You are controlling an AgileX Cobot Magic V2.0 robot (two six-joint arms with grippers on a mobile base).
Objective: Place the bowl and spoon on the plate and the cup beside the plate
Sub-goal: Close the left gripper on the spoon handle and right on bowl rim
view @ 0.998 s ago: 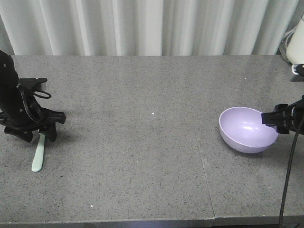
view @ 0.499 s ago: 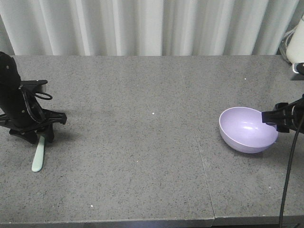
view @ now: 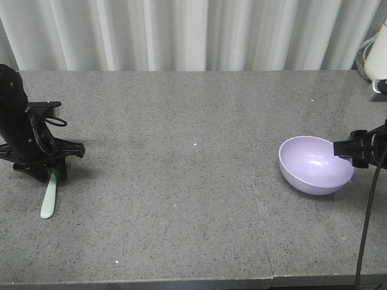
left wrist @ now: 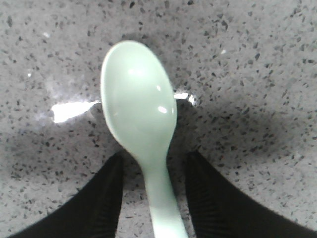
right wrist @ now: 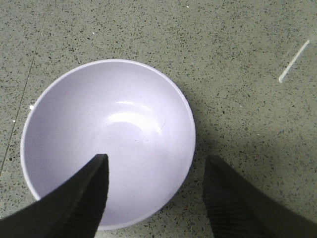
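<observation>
Nearest the front edge, the grey speckled desk [view: 181, 199] is crossed by a thin seam [view: 261, 223] running front to back. A black cable [view: 364, 235] runs down in front of its right end. A little further in on the left lies the spoon [view: 48, 198], flat on the desk, one end pointing toward the front edge and the other reaching under the left hand [view: 53, 174]. The left wrist view shows the scoop hollow side up. The hand's two black fingers [left wrist: 99, 203] stand either side of the handle, with a strip of desk showing between each finger and the spoon, so this hand is spread and grips nothing.

Further back and well apart, on the right side of the desk, sits the bowl [view: 314, 166], open side up (it seems to lean a little toward the camera, though the angle makes that hard to judge). The right hand [view: 344, 149] is at its right rim. In the right wrist view this hand is spread wide too. One finger [right wrist: 74, 203] hangs over the inside of the bowl and the other [right wrist: 237, 198] is outside, over the desk. The rim lies between them and neither visibly presses it.

Behind the desk hangs a pale pleated curtain [view: 181, 33], and a white object [view: 380, 57] is cut off at the far right edge
</observation>
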